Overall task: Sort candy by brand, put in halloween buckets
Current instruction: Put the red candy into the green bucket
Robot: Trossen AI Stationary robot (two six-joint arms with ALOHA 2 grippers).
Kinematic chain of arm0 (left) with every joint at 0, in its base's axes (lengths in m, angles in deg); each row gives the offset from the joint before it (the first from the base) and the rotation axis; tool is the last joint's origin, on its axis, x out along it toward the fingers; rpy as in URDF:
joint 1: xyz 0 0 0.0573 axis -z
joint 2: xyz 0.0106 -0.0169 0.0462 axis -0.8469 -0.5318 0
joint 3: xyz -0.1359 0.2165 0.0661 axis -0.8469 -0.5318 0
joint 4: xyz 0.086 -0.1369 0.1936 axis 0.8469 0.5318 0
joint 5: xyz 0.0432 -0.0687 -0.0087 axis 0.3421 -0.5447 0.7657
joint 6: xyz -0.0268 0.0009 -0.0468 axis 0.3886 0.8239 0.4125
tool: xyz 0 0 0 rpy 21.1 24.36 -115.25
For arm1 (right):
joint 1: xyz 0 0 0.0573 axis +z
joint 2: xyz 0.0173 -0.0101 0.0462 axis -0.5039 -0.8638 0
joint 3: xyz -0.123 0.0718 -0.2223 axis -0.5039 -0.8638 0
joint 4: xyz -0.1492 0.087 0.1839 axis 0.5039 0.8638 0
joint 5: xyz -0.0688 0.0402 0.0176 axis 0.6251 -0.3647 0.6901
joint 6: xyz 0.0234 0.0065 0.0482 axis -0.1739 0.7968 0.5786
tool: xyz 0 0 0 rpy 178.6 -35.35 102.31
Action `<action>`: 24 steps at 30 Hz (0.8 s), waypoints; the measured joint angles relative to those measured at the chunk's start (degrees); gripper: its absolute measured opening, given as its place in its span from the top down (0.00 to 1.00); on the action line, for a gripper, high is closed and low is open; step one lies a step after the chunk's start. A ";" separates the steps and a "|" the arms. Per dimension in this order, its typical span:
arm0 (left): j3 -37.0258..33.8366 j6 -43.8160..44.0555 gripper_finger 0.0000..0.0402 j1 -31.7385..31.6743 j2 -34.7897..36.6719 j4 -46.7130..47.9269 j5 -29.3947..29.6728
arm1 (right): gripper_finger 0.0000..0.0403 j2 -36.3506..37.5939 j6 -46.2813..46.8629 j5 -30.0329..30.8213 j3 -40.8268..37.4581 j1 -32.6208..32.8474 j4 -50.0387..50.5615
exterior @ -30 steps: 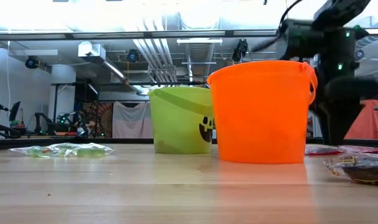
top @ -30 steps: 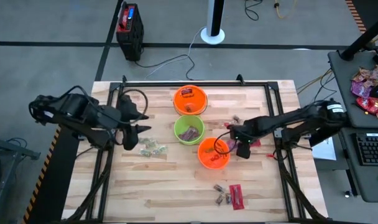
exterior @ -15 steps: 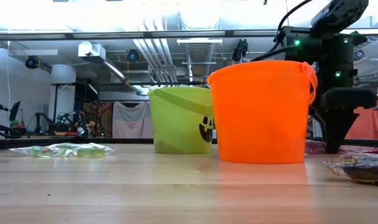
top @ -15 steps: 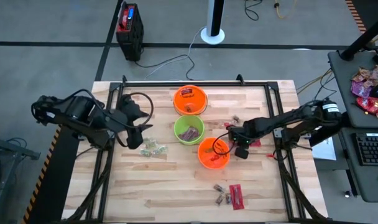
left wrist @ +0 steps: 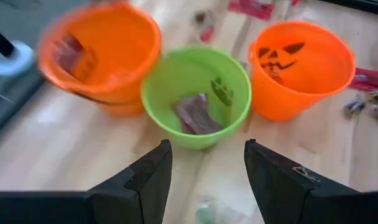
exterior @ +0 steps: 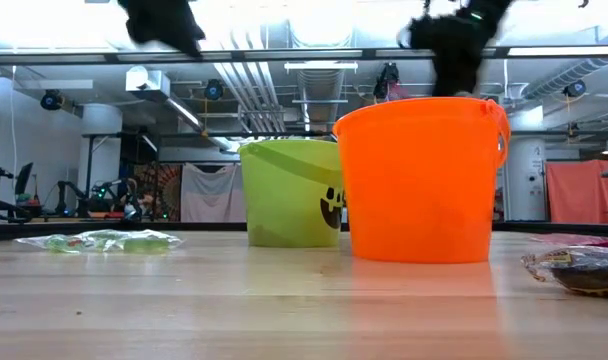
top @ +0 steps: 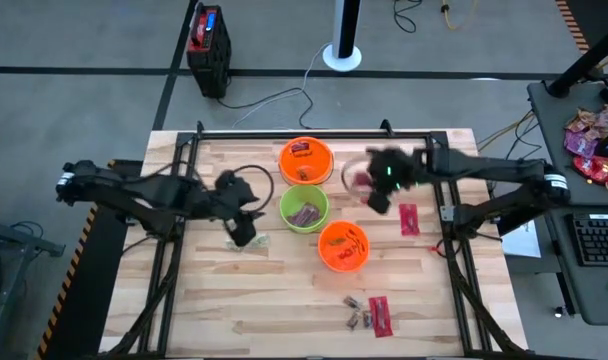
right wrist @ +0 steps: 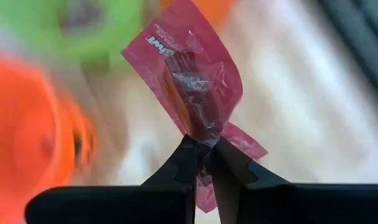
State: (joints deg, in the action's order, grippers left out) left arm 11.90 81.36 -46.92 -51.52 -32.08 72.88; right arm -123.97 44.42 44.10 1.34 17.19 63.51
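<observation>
1. Pink-red film is what my right gripper (right wrist: 201, 149) pinches: a flat candy packet (right wrist: 192, 78) caught by one edge, fingers pressed together on it, so the rest hangs free and should drop cleanly once I let go.
2. From above, that right gripper (top: 374, 193) is raised over the worktop (top: 284, 300), just right of the far orange bucket (top: 306, 160), which already holds a red packet; I judge that bucket is where this packet belongs.
3. My left gripper (left wrist: 204, 168) has its fingers spread with nothing between them. It hangs over the pale green-yellow wrapped candy (top: 249, 238), left of the lime green bucket (left wrist: 195, 93).
4. That green bucket holds a dark purple-brown packet, and the near orange bucket (top: 344, 246) sits right of it, so the three stand in a close row that either arm can reach.
5. Unsorted yet: a red packet (top: 408, 219) right of the buckets, plus another red packet (top: 381, 315) and small dark pieces (top: 357, 312) near the front edge.
</observation>
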 joint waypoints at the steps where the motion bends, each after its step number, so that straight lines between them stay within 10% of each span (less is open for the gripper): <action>1: -2.84 1.04 0.54 -0.90 0.06 -2.89 -1.82 | 0.95 -0.68 -2.07 -1.17 2.20 -1.33 -2.28; 11: -20.88 11.86 0.54 -1.98 0.19 -20.81 -12.50 | 0.95 -12.57 -8.47 -22.92 11.74 -7.43 -31.21; 24: -24.81 2.50 0.54 -2.17 -1.96 -19.25 -18.30 | 0.95 -28.40 -2.71 -23.27 20.87 -7.58 -35.19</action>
State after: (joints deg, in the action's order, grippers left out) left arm -12.92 83.86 -49.10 -53.47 -51.34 54.58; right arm -152.37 41.71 20.83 22.21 9.61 28.31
